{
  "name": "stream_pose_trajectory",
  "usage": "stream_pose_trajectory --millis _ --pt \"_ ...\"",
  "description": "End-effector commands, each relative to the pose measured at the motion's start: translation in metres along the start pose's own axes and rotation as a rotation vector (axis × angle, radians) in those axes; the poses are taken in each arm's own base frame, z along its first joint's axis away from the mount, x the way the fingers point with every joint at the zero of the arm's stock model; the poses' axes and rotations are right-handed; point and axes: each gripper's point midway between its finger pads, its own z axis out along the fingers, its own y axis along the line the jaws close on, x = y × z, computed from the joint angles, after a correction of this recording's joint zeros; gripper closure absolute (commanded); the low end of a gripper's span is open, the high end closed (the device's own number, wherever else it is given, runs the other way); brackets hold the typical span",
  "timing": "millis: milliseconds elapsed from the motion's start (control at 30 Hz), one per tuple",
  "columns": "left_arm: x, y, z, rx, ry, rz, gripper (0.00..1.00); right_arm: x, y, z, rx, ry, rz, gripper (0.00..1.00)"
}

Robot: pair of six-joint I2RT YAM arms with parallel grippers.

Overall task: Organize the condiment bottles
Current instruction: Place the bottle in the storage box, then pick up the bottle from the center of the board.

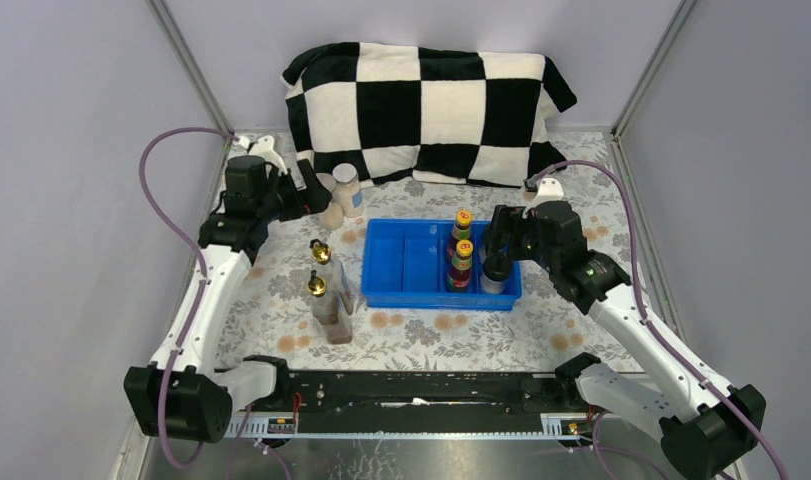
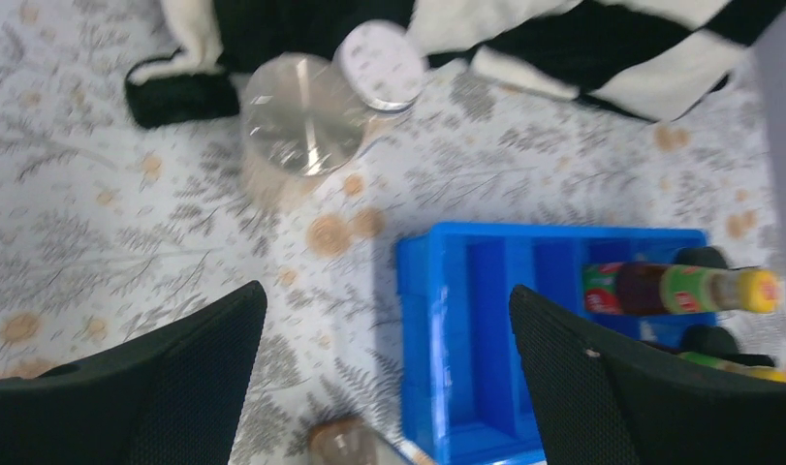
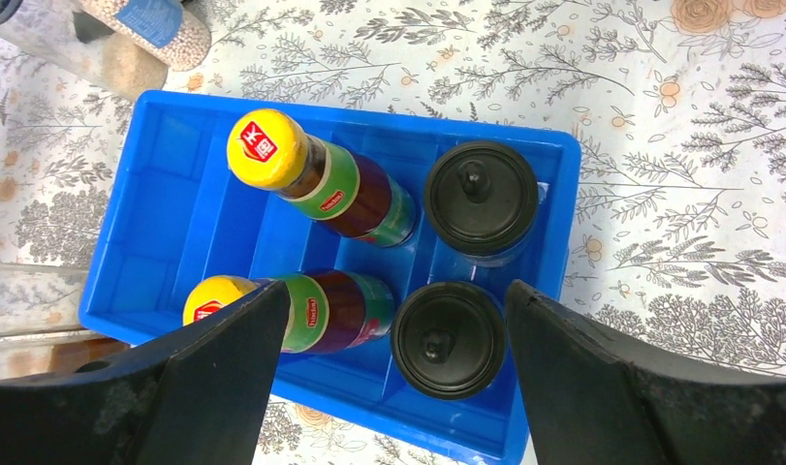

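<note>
In the blue tray (image 1: 401, 265) two yellow-capped sauce bottles (image 1: 463, 225) (image 1: 462, 262) stand beside two black-capped shakers (image 3: 481, 199) (image 3: 450, 339). My right gripper (image 3: 396, 291) hangs open above the nearer shaker, its fingers on either side of it and apart from it; the right gripper (image 1: 499, 240) hides the farther shaker in the top view. Two grey-lidded jars (image 1: 347, 190) (image 1: 331, 212) stand on the cloth left of the tray. The open, empty left gripper (image 2: 387, 291) hovers just beside the jars (image 2: 301, 126). Two gold-topped bottles (image 1: 326, 265) (image 1: 329, 310) stand nearer the front.
A black-and-white chequered cushion (image 1: 421, 110) lies along the back wall behind the jars. The tray's left compartments (image 3: 166, 223) hold nothing. Grey walls close in the flowered cloth on both sides.
</note>
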Motion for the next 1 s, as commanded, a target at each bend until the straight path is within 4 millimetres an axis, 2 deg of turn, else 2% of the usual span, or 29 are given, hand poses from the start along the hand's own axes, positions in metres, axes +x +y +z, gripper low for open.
stream_pose_trajectory --millis 0,267,400,467,567,667,833,967 --pt "-0.04 -0.038 -0.013 0.077 -0.097 -0.029 0.01 -0.011 0.015 -0.004 -0.073 -0.044 0.007 0.12" --pt "-0.058 -0.046 0.019 0.002 -0.101 0.003 0.02 -0.012 0.022 -0.006 -0.105 -0.036 0.01 0.12" --pt "-0.062 -0.042 0.016 -0.037 -0.109 0.022 0.03 -0.007 0.023 -0.005 -0.115 -0.016 0.009 0.12" --pt "-0.067 -0.049 0.005 -0.02 -0.113 0.029 0.05 -0.003 0.022 -0.004 -0.116 -0.01 0.011 0.12" --pt "-0.069 -0.064 -0.023 0.023 -0.122 0.044 0.03 0.0 0.022 -0.002 -0.114 0.002 0.011 0.12" --pt "-0.061 -0.074 -0.047 0.053 -0.086 0.054 0.02 0.001 0.024 0.0 -0.122 0.014 0.012 0.12" --pt "-0.029 -0.077 -0.084 0.074 -0.006 0.023 0.02 0.003 0.028 0.001 -0.139 0.034 0.012 0.12" --pt "0.009 -0.072 -0.101 0.068 0.076 0.009 0.04 0.006 0.027 0.0 -0.139 0.044 0.011 0.12"
